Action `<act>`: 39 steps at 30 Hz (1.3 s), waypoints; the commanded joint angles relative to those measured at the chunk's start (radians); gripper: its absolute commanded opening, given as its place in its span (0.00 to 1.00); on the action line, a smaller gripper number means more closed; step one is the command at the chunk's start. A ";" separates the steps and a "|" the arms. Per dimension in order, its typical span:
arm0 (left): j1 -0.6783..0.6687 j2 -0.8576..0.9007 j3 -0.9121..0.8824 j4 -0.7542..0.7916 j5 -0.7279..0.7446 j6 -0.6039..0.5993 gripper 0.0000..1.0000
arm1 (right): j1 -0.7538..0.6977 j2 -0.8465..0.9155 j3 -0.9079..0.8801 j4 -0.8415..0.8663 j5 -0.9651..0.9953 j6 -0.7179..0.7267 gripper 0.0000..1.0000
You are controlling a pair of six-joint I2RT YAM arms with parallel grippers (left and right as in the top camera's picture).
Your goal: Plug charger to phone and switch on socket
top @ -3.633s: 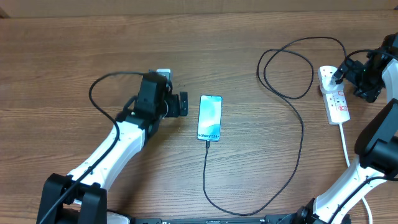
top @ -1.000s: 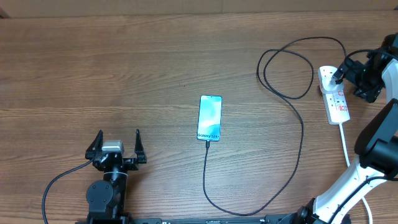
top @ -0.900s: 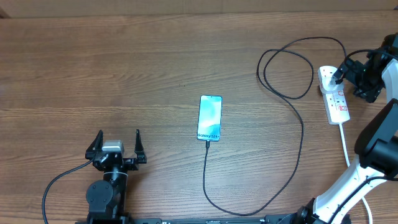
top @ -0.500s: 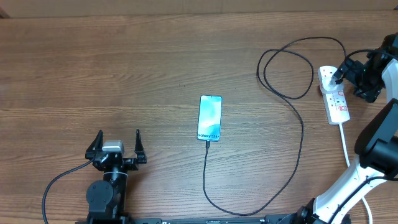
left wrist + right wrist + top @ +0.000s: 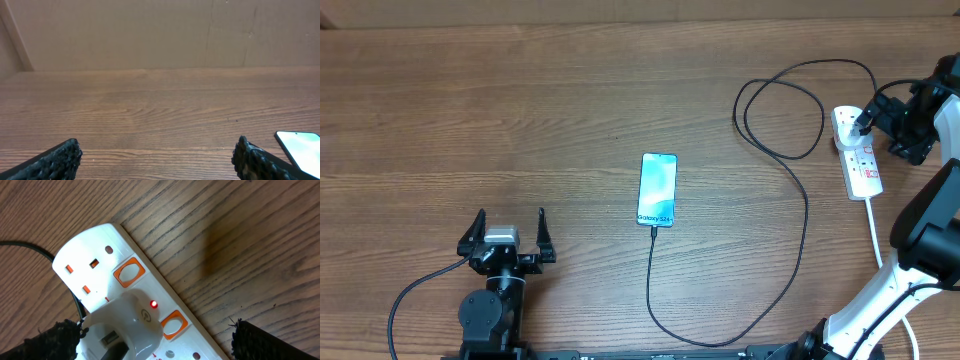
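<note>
One phone (image 5: 657, 189), one charger (image 5: 807, 215), one socket (image 5: 865, 172).

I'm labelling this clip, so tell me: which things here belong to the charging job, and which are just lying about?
Belong to the job:
phone
charger cable
socket

Not part of it, just surroundings:
wooden table
cardboard wall

table (image 5: 520, 100): brown wood grain | backdrop (image 5: 125, 30): plain tan board behind
</note>
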 commanded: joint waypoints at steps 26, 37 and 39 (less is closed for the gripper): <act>0.000 -0.010 -0.003 0.001 0.005 0.019 0.99 | 0.014 -0.814 -0.031 0.009 0.013 0.006 1.00; 0.000 -0.010 -0.003 0.001 0.005 0.019 1.00 | 0.285 -1.089 -0.544 0.107 0.169 0.006 1.00; 0.000 -0.010 -0.003 0.001 0.005 0.019 1.00 | 0.312 -1.120 -0.671 0.190 0.141 0.005 1.00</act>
